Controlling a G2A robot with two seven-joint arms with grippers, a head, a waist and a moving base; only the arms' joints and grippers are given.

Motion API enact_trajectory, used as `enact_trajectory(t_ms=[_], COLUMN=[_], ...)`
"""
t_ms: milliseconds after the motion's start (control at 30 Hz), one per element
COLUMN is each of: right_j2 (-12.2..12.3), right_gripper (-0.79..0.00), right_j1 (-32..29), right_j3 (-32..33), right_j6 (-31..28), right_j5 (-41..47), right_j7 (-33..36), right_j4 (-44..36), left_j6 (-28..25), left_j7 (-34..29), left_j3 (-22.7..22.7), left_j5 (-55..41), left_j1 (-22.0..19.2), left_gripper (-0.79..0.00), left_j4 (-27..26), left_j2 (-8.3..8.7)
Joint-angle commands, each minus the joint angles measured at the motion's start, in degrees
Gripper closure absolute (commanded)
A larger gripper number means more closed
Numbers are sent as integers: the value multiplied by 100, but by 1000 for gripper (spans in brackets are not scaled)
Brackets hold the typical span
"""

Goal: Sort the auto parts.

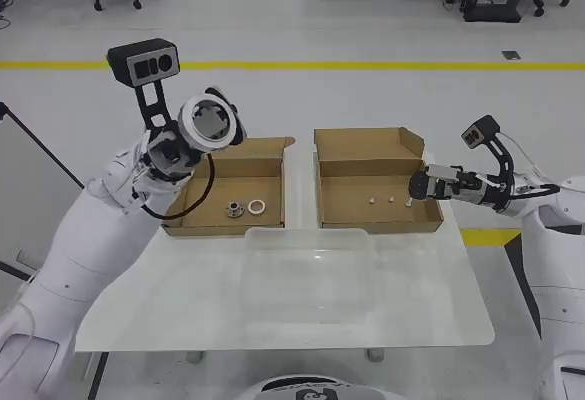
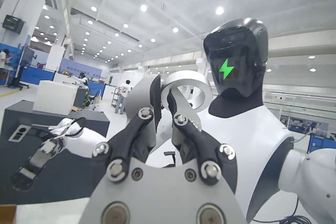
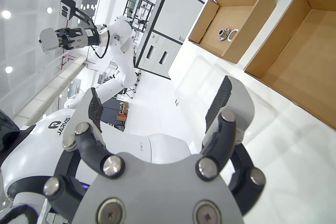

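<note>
My left gripper (image 2: 164,96) is raised high above the table's left side, shut on the wall of a broad silver metal ring (image 2: 187,89), one finger inside it and one outside. From above, that ring (image 1: 212,98) hangs over the far-left corner of the left cardboard box (image 1: 242,175). On that box's floor lie a metal flange (image 1: 233,209) and a thin white ring (image 1: 257,206). The right cardboard box (image 1: 372,180) holds three small white parts (image 1: 390,199). My right gripper (image 3: 160,101) is open and empty, level with that box's right wall (image 1: 417,186).
A clear plastic bin (image 1: 307,260) stands on the white table (image 1: 172,300) in front of the two boxes. Both boxes have raised flaps at the back. A dark-framed cabinet (image 3: 162,33) stands off the table's left side.
</note>
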Motion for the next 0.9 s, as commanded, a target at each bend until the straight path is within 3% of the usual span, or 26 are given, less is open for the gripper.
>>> enact_trajectory(t_ms=[0, 133, 333, 633, 867], right_j2=[0, 0, 0, 0, 0], right_gripper=[-785, -785, -785, -785, -785], right_j1=[0, 0, 0, 0, 0], right_j3=[0, 0, 0, 0, 0], right_j6=[0, 0, 0, 0, 0], right_j5=[0, 0, 0, 0, 0], right_j7=[0, 0, 0, 0, 0], right_j4=[0, 0, 0, 0, 0], left_j6=[9, -2, -165, -234, -234], left_j7=[-7, 4, 167, 234, 234], left_j3=[-15, -58, 39, 173, 215], left_j5=[278, 906, 1152, 280, -224], left_j1=[-4, -25, -33, -30, 4], left_gripper=[0, 0, 0, 0, 0], left_j4=[97, 278, 53, -777, -829], left_j2=[5, 30, 48, 52, 12])
